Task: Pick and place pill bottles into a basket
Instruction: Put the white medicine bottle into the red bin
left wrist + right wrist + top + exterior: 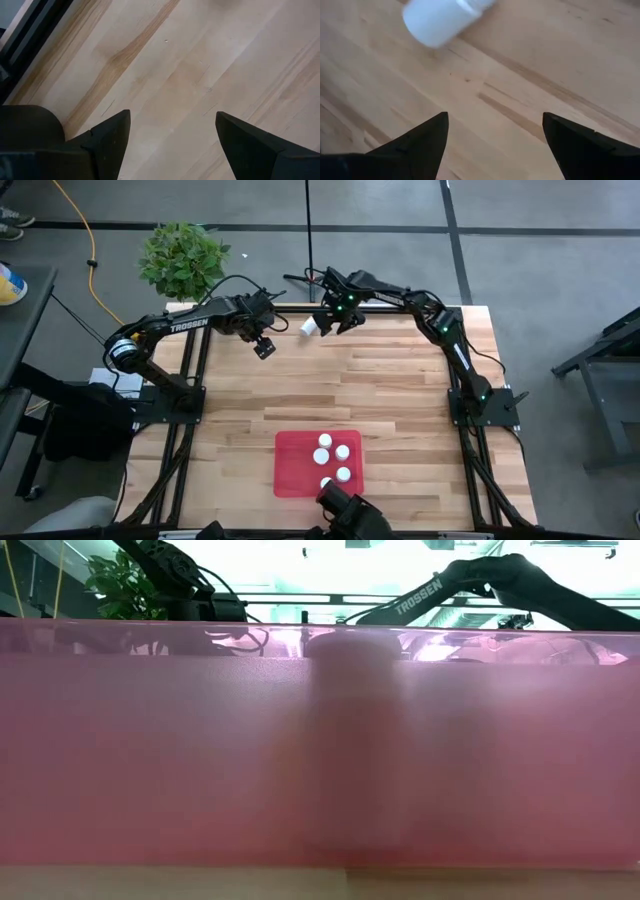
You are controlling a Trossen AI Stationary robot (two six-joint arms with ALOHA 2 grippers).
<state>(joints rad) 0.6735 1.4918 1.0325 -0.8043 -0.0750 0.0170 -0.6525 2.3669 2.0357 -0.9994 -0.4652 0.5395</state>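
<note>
A white pill bottle [309,327] lies on its side on the wooden table near the far edge. In the right wrist view the pill bottle [442,20] lies just beyond my right gripper [495,120], which is open and touches nothing. In the high view my right gripper [333,323] hovers right beside that bottle. My left gripper [265,348] hangs open over bare wood [172,117] at the far left. The basket, a red tray [290,470] near the front edge, holds several white-capped bottles [342,451] standing upright.
A potted plant [183,258] stands beyond the table's far left corner. A dark camera mount [345,515] sits at the near edge by the tray. The low view is filled by the tray's red wall [150,760]. Bare wood lies between the tray and the arms.
</note>
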